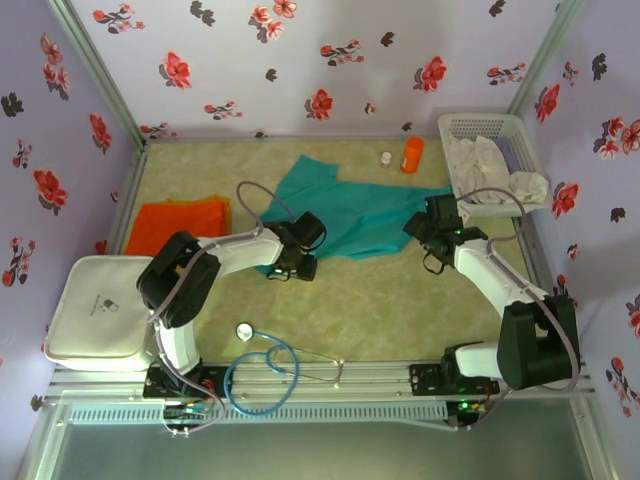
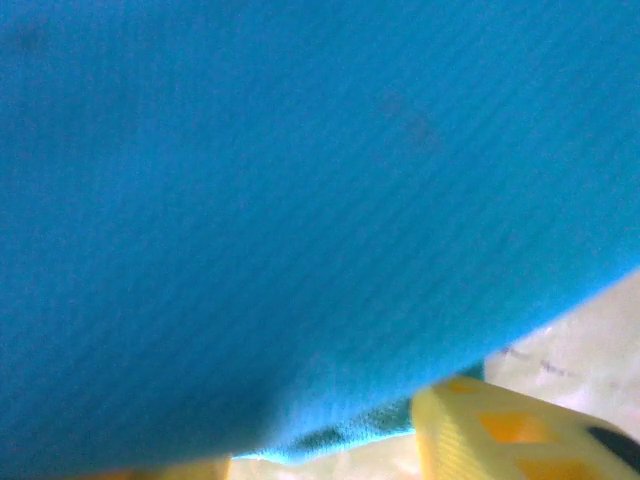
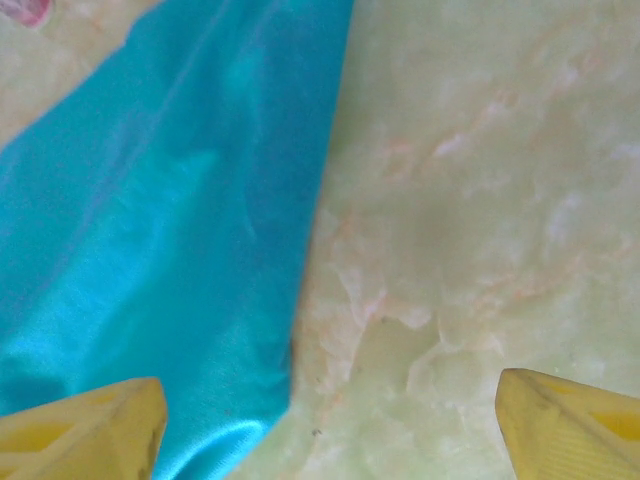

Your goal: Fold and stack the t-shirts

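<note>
The teal-green t-shirt (image 1: 350,215) lies spread across the middle of the table, one sleeve pointing toward the back. The orange t-shirt (image 1: 178,225) lies folded at the left. My left gripper (image 1: 295,262) is at the teal shirt's near left edge. In the left wrist view its yellow fingers (image 2: 500,430) stand apart, and the teal cloth (image 2: 300,200) hangs close over them, with its hem between them. My right gripper (image 1: 430,225) is at the shirt's right edge. Its fingers (image 3: 560,425) are spread wide over the bare table, and the shirt's edge (image 3: 200,250) reaches the left finger.
A white basket (image 1: 448,128) holding white cloths stands at the back right. An orange bottle (image 1: 412,153) and a small jar (image 1: 385,158) are beside it. A white case (image 1: 100,310) sits at the near left, and a blue stethoscope (image 1: 265,365) lies by the front edge.
</note>
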Controlling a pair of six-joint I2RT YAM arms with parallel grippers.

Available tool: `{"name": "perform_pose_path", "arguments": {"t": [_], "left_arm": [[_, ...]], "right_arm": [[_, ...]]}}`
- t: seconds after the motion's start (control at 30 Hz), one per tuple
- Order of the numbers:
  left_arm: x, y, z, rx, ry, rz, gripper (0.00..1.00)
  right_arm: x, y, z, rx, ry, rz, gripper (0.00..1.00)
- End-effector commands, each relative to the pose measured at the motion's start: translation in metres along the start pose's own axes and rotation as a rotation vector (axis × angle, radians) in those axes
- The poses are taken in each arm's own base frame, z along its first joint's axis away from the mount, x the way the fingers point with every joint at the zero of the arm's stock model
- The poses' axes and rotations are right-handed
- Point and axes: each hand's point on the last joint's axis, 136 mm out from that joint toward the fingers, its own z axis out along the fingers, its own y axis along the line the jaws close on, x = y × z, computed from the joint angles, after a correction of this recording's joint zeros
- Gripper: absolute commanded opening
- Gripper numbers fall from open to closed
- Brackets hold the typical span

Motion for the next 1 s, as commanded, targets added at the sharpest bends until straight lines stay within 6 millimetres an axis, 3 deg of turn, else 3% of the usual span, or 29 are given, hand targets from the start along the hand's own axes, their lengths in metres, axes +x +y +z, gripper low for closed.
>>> {"name": "perform_pose_path", "arguments": {"t": [0.0, 0.17, 0.23, 0.47, 0.6, 0.73, 0.83, 0.97], "left_arm": [[-0.004, 0.001, 0.008, -0.041, 0.003, 0.026, 0.36], [-0.006, 0.01, -0.006, -0.076, -0.021, 0.059, 0.09], [-0.006, 0.012, -0.016, -0.077, -0.018, 0.091, 0.04], [-0.003, 0.024, -0.059, -0.085, -0.065, 0.146, 0.0], [0.004, 0.03, -0.074, -0.085, -0.079, 0.168, 0.0], [0.017, 0.032, -0.078, -0.057, -0.079, 0.247, 0.0], [0.027, 0.049, -0.077, -0.096, -0.058, 0.258, 0.0], [0.031, 0.072, -0.078, -0.128, -0.051, 0.23, 0.0]], "right_arm": [[0.011, -0.008, 0.001, 0.01, 0.023, -0.012, 0.85], [0.03, -0.006, 0.012, -0.034, 0.093, -0.068, 0.79], [0.038, 0.004, 0.018, -0.094, 0.129, -0.076, 0.76], [0.048, 0.029, 0.041, -0.182, 0.184, -0.043, 0.7], [0.051, 0.041, 0.053, -0.197, 0.2, -0.045, 0.65], [0.056, 0.053, 0.063, -0.21, 0.229, -0.042, 0.42], [0.06, 0.057, 0.067, -0.21, 0.258, -0.039, 0.14], [0.063, 0.054, 0.058, -0.179, 0.288, -0.039, 0.0]]}}
